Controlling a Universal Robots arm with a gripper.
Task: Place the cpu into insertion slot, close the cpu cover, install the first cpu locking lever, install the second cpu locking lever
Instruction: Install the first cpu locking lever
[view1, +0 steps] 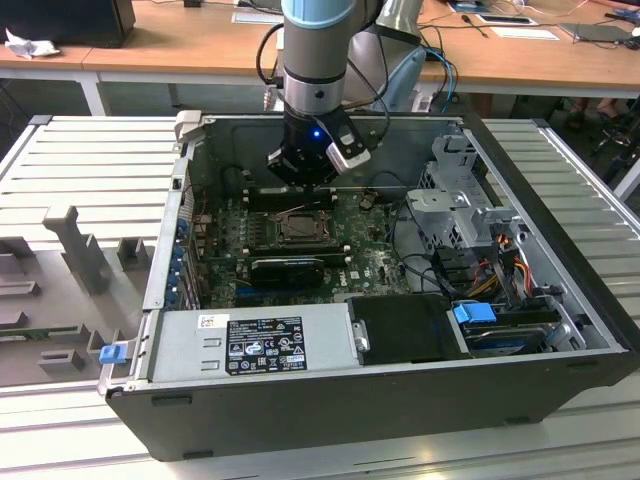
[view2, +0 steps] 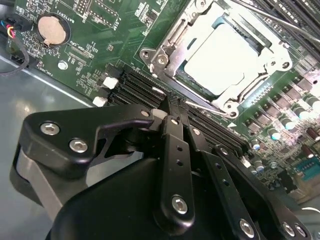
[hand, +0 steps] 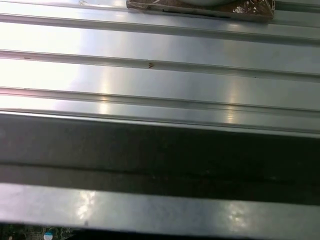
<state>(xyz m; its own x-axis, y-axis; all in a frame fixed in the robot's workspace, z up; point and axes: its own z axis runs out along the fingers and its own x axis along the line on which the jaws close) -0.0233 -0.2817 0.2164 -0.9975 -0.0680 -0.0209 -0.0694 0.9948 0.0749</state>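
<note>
While the chip (view2: 225, 60) is set in its slot (view1: 296, 228) and the cover (view2: 172, 42) is laid over it, the closed, empty gripper (view2: 176, 114) is seen just beside; levers (view2: 285, 22) seem not locked.

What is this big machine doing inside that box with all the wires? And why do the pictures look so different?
It's a robot arm reaching into an open computer case. One camera stands off the arm. Two ride near its wrist. The second wrist view looks past the black gripper, fingers together, at the green board, where the pale square chip sits framed by a silvery cover. The first wrist view faces the ribbed metal table. The gripper grips nothing.
</note>
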